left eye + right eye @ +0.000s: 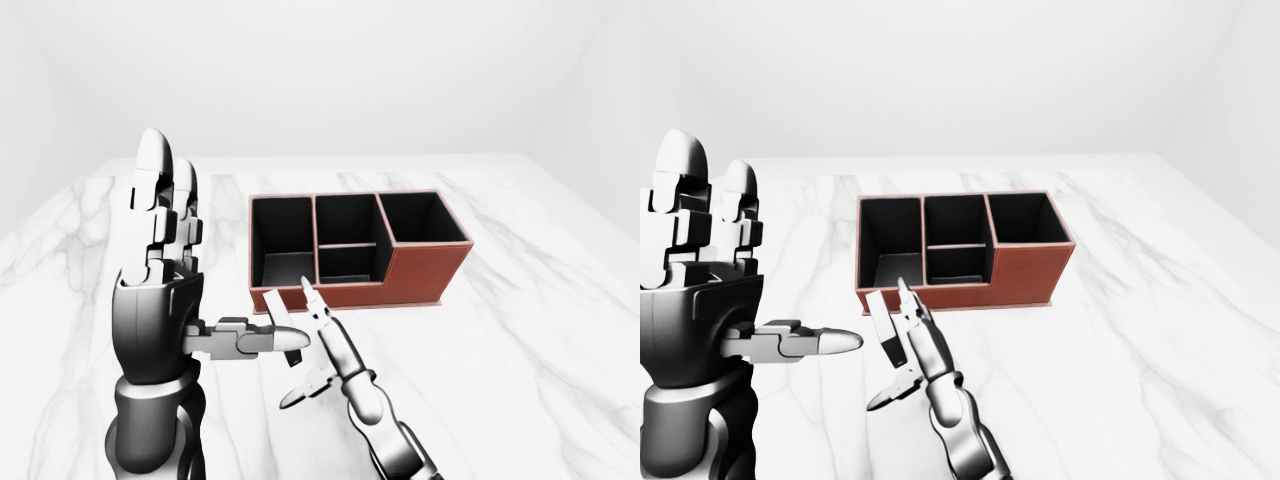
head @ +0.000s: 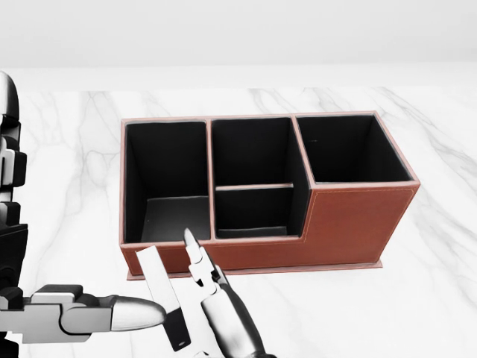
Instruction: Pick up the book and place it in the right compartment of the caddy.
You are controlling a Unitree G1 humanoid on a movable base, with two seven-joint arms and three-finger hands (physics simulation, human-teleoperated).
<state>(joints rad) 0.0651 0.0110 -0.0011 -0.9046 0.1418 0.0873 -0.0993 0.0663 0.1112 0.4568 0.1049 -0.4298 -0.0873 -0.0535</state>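
The book [image 2: 159,292] is a thin white slab with a dark lower end. It stands on the table in front of the caddy's left end, not yet held, with my open right hand [image 2: 203,287] just to the right of it. The caddy [image 2: 358,220] is red-brown with black insides and sits on the white marble table [image 1: 530,340]. Its right compartment [image 2: 350,149] is the tallest and holds nothing. My left hand [image 1: 190,280] is raised at the left, fingers straight up and thumb pointing right, open and holding nothing.
The caddy also has a deep left compartment [image 2: 168,171] and a middle section [image 2: 253,175] split by a low divider. Plain white walls stand beyond the table's far edge.
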